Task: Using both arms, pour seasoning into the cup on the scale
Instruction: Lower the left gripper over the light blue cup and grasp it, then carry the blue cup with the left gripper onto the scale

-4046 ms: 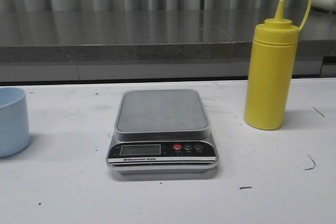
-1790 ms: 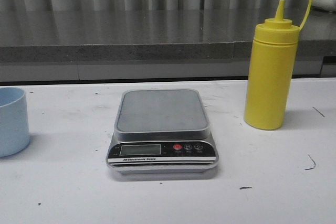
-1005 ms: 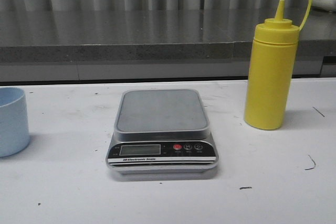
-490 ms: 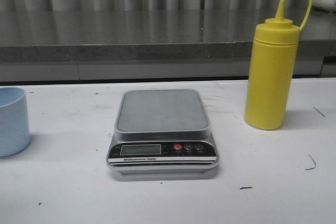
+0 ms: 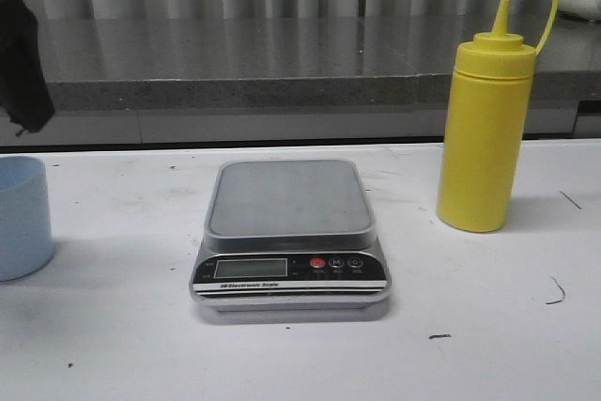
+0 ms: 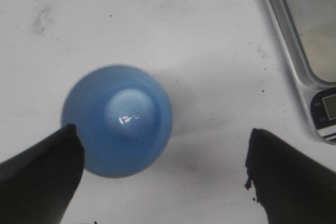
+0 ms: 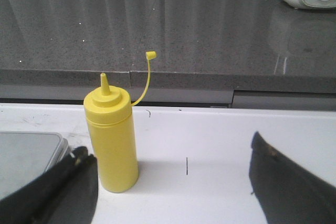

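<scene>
Your left gripper (image 6: 157, 177) hangs above the cup (image 6: 116, 120) with its jaws spread wide and nothing between them; the cup sits off-centre in that gap, close to one finger (image 6: 39, 174) and well clear of the other. If you descend like this, that nearer finger may land on the rim or nudge the wall, and a light tapered tumbler is likely to tip or skate across the tabletop (image 5: 113, 326) instead of being caught. Centre over it first. In the front view the cup (image 5: 23, 217) stands at the far left edge of the scene, cut off by the frame, well apart from the scale (image 5: 289, 237), whose platform is bare, so the carry to the right is long; a loose hold could let the cup slip, and setting it down near the platform's edge could leave it unsteady. Your right gripper (image 7: 170, 179) is also spread and empty, looking toward the seasoning (image 7: 111, 140), which stands upright on the right, beside the scale but not touching it. The seasoning (image 5: 484, 119) is tall and narrow, so a sideways bump from one finger would probably topple it. Its nozzle is uncapped, the cap dangling on its strap, so squeezing hard while tilting could squirt contents early, before the cup is placed.
</scene>
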{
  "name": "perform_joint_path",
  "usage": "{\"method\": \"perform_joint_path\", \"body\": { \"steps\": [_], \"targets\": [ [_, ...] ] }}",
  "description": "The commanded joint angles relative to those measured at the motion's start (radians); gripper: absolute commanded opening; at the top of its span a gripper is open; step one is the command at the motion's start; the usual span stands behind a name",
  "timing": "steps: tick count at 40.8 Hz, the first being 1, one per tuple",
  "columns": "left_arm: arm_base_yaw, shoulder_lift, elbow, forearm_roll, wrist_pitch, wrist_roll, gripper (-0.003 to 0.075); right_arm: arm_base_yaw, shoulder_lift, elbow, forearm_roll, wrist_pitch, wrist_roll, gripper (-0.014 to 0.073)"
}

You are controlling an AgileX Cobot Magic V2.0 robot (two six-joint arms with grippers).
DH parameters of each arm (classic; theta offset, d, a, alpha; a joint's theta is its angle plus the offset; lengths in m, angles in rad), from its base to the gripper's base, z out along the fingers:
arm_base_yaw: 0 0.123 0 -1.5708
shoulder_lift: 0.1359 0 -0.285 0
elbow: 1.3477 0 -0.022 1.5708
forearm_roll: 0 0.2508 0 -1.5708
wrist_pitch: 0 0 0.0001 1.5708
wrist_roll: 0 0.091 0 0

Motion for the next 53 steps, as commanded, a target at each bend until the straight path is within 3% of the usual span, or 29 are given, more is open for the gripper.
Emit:
{"method": "perform_joint_path", "body": {
  "steps": [1,8,16,22,31,38,53],
  "targets": [
    [-0.010,0.043,-0.052,0.001,-0.024,0.000,0.0596,-0.002,0.015,-0.027,0.001,-0.085,-0.007,0.0605],
    [-0.012,0.150,-0.071,0.003,-0.043,0.000,0.0580,-0.002,0.015,-0.027,0.001,-0.085,-0.007,0.0605],
    [-0.012,0.223,-0.084,0.003,-0.034,0.000,0.0454,-0.002,0.015,-0.027,0.001,-0.085,-0.007,0.0605],
    [-0.012,0.230,-0.084,0.003,-0.025,0.000,0.0299,-0.002,0.015,-0.027,0.001,-0.085,-0.007,0.0605],
    [-0.012,0.230,-0.084,0.003,-0.016,0.003,-0.0015,-0.002,0.015,-0.027,0.001,-0.085,-0.007,0.0605],
    [-0.012,0.230,-0.087,0.009,0.005,0.015,-0.0020,-0.002,0.015,-0.027,0.001,-0.085,-0.007,0.0605],
    [-0.045,0.232,-0.331,0.020,0.318,0.019,-0.0020,-0.002,0.015,-0.027,0.001,-0.084,-0.007,0.0605]
  ]
}}
